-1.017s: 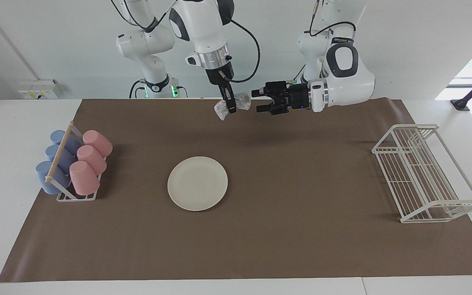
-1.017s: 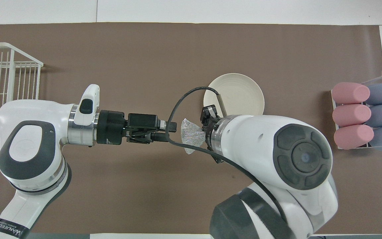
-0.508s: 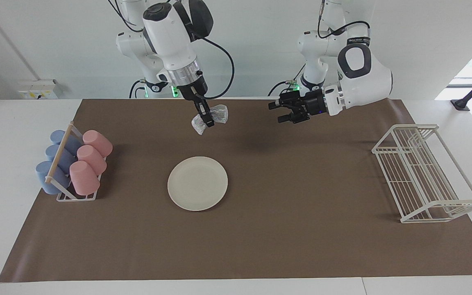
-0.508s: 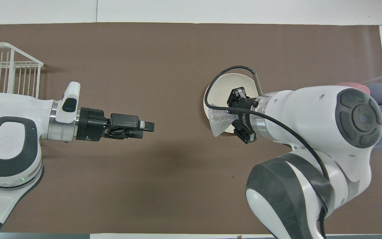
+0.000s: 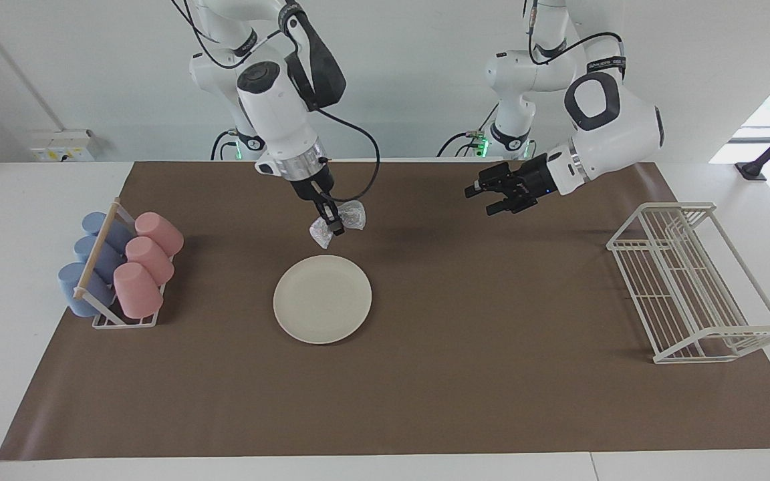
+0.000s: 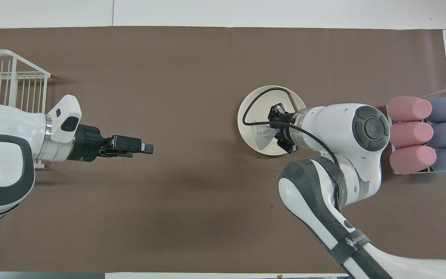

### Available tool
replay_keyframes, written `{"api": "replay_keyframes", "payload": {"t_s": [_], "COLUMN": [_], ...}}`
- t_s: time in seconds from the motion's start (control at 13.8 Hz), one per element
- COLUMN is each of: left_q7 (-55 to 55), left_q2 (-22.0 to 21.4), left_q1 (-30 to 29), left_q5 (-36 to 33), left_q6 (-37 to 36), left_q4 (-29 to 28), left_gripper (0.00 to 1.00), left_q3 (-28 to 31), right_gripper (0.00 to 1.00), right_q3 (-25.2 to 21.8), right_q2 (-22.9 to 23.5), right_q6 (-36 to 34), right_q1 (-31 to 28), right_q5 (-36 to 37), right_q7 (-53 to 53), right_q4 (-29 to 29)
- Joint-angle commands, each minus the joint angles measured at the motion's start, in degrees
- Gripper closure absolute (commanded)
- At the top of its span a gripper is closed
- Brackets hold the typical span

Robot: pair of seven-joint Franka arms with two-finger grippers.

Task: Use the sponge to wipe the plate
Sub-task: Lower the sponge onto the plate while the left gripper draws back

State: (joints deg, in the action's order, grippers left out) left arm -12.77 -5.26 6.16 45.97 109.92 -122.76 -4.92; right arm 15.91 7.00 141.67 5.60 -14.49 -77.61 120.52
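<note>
- White wall at the back, and a white desk [image 5: 44, 401] laid with a brown mat [image 5: 492, 387] from end to end.
- Right hand [image 5: 337, 229] hangs in the air, pointing down, fingertips pinched tight on the sponge [image 5: 351, 215], which bulges out silvery and crumpled on either side of them.
- From the facing view the sponge is up off the surface, clear of the plate [image 5: 322, 299] and not touching it; from overhead the sponge [image 6: 262, 136] sits over the plate [image 6: 254, 104].
- That plate lies flat on the mat about midway along the desk, cream-white, nothing resting on it.
- Left hand [image 5: 480, 200] is held out slanting downward over bare mat, toward the left arm's end of the desk, fingers spread apart and carrying nothing; overhead it [image 6: 147, 148] points toward the middle of the desk.
- Toward the right arm's end, a small rack [image 5: 124, 319] holds pink cups [image 5: 148, 260] and blue cups [image 5: 91, 267] lying on their sides.
- At the left arm's end stands a white wire dish rack [image 5: 692, 287], well apart from the plate.
</note>
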Motion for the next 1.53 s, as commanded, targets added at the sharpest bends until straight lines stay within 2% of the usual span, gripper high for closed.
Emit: {"api": "replay_keyframes", "payload": {"t_s": [0.0, 0.36, 0.65, 0.8, 0.87, 0.94, 1.02, 1.09, 1.16, 1.23, 1.38, 1.45], "left_q7": [0.90, 0.90, 1.34, 1.60, 1.78, 2.13, 2.22, 2.13, 2.22, 2.22, 2.39, 2.39], "left_q2": [-0.45, -0.54, -0.45, -0.45, -0.45, -0.45, -0.45, -0.45, -0.45, -0.45, -0.45, -0.45], "left_q1": [-0.97, -1.33, -1.33, -1.33, -1.33, -1.33, -1.33, -1.33, -1.33, -1.33, -1.33, -1.33], "left_q5": [-3.51, -3.78, -3.87, -3.87, -3.87, -3.87, -3.87, -3.87, -3.95, -3.87, -3.87, -3.87], "left_q6": [0.47, 0.29, 0.65, 0.82, 0.91, 1.00, 1.00, 1.00, 1.00, 1.17, 1.43, 1.70], "left_q4": [-0.03, -0.11, -0.12, -0.12, -0.12, -0.12, -0.03, -0.03, -0.03, -0.03, -0.03, -0.03], "left_gripper": [0.00, 0.00, 0.00, 0.00, 0.00, 0.00, 0.00, 0.00, 0.00, 0.00, 0.00, 0.00], "left_q3": [-0.35, -0.27, -0.27, -0.27, -0.27, -0.35, -0.27, -0.27, -0.27, -0.27, -0.35, -0.35], "right_gripper": [1.00, 1.00, 1.00, 1.00, 0.95, 0.66, 0.47, 0.36, 0.20, 0.10, 0.12, 0.20], "right_q3": [0.52, 0.52, 0.61, 0.61, 0.61, 0.61, 0.61, 0.61, 0.61, 0.61, 0.61, 0.61], "right_q2": [3.89, 9.42, 11.46, 12.78, 12.87, 12.87, 12.95, 12.96, 12.96, 12.96, 13.04, 13.04], "right_q6": [4.13, 9.04, 11.17, 14.32, 14.68, 14.95, 15.04, 15.04, 15.21, 15.74, 16.44, 16.44], "right_q1": [-1.90, -1.29, -1.11, -0.94, -0.33, -0.24, -0.23, -0.23, -0.06, 0.38, 0.29, 0.29], "right_q5": [-0.98, -0.89, -0.89, -0.89, -0.89, -0.89, -0.89, -0.89, -0.89, -0.98, -0.98, -0.98], "right_q7": [4.91, 7.47, 7.38, 7.13, 7.30, 7.39, 7.30, 7.04, 6.60, 6.42, 6.42, 6.42], "right_q4": [1.03, 0.86, 0.86, 0.86, 0.77, 0.68, 0.68, 0.68, 0.68, 0.68, 0.77, 0.86]}}
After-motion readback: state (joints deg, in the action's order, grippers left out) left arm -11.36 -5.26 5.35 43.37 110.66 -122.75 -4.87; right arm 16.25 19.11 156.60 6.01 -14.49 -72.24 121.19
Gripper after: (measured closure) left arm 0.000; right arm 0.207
